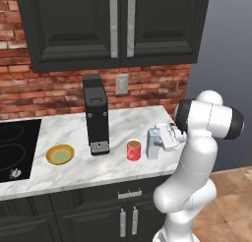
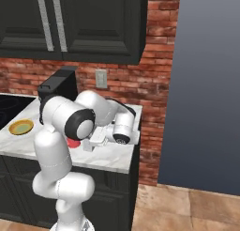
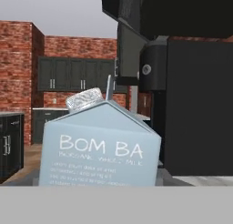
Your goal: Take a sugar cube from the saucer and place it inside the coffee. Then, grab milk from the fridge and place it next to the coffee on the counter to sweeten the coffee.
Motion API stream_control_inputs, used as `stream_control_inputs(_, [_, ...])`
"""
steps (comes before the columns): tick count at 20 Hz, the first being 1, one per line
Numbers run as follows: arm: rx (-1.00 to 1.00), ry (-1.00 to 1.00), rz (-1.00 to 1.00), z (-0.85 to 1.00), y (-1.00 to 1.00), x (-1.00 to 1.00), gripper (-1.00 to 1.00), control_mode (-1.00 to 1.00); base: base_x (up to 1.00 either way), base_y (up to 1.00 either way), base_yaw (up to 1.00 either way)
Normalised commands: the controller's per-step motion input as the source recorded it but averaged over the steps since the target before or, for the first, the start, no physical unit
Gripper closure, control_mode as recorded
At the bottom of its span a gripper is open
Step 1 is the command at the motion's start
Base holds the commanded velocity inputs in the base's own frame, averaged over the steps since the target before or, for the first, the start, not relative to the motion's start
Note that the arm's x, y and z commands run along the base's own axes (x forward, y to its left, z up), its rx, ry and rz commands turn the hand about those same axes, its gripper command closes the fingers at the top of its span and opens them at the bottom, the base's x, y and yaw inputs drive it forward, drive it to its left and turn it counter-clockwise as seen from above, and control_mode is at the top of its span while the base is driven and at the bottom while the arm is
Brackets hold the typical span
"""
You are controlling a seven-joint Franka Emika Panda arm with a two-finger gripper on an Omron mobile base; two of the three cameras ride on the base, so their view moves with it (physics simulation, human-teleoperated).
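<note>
The light blue milk (image 1: 153, 144) carton stands upright just right of the red coffee (image 1: 134, 150) cup on the white marble counter (image 1: 123, 120). My gripper (image 1: 159, 140) reaches it from the right and is shut on the milk. Whether the carton's base touches the counter I cannot tell. In the hand view the milk (image 3: 100, 145) is very close, its gabled top and cap showing. The yellow saucer (image 1: 60, 154) lies well to the left of the cup. The sugar cube is hidden. The fridge is not in view.
A black coffee machine (image 1: 96, 113) stands just behind and left of the cup. The black cooktop (image 1: 15, 147) is at the far left. Dark wall cabinets (image 1: 118, 24) hang above. The counter's right edge is close to the carton.
</note>
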Motion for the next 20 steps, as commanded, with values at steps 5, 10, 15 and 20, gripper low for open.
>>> stream_control_inputs(5, [0.00,0.00,0.00,-0.44,0.00,0.00,1.00,-1.00,0.00,0.00,0.00])
stream_control_inputs(10, [0.00,-0.02,0.00,-0.32,0.00,-0.26,-1.00,-1.00,0.00,0.00,0.00])
stream_control_inputs(15, [0.00,0.00,0.00,0.00,-0.01,-0.44,-1.00,-1.00,0.00,0.00,0.00])
stream_control_inputs(20, [0.00,0.00,0.00,0.04,-0.01,-0.27,-1.00,-1.00,0.00,0.00,0.00])
